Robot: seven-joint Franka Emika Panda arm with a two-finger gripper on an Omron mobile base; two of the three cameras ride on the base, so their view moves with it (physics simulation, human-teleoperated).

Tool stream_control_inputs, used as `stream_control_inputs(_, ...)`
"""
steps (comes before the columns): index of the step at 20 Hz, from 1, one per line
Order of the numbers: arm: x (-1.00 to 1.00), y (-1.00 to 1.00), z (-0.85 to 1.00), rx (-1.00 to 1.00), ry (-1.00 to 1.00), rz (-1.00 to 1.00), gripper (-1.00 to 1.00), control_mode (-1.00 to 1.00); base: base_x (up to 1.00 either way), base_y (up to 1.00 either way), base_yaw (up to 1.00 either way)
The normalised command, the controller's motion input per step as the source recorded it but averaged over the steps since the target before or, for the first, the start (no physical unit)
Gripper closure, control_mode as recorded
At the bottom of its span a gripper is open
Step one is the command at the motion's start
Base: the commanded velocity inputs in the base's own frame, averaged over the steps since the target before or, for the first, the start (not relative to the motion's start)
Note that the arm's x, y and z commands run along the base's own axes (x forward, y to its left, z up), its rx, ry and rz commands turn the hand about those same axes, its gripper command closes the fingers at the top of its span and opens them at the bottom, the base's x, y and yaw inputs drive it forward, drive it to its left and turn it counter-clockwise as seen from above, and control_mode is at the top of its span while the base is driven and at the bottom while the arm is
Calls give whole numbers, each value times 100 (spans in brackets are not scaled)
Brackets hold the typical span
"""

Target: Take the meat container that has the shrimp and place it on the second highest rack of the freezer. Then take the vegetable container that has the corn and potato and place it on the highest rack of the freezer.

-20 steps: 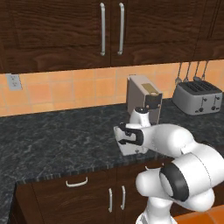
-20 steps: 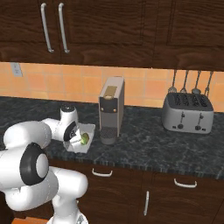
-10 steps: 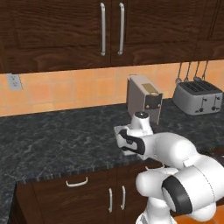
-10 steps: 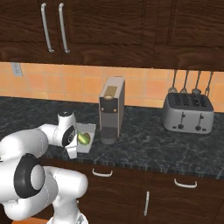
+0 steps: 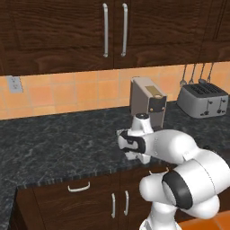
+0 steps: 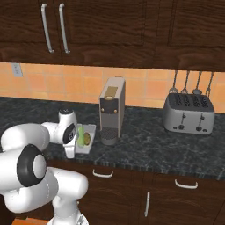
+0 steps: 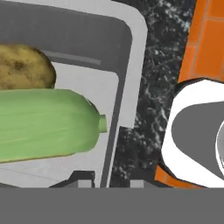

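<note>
No legible text or labels anywhere.

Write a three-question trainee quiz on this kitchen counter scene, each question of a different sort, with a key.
1. True or false: the vegetable container sits on the counter left of the coffee machine in the right base view.
2. Which lies in the container beside the corn? A) shrimp B) potato C) bread
3. Fill in: the toaster stands under hanging ____.

Key: 1 true; 2 B; 3 utensils.
</note>
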Motion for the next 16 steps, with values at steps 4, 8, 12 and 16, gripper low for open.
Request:
stream_control_inputs(4, -46, -11, 0, 0, 0, -14, 100, -100, 0, 0, 0)
stream_control_inputs(8, -44, -8, 29, 0, -3, -8, 100, -100, 0, 0, 0)
stream_control_inputs(12, -77, -23, 98, 0, -19, 3, 100, -100, 0, 0, 0)
stream_control_inputs(16, -77, -33, 100, 0, -26, 14, 100, -100, 0, 0, 0)
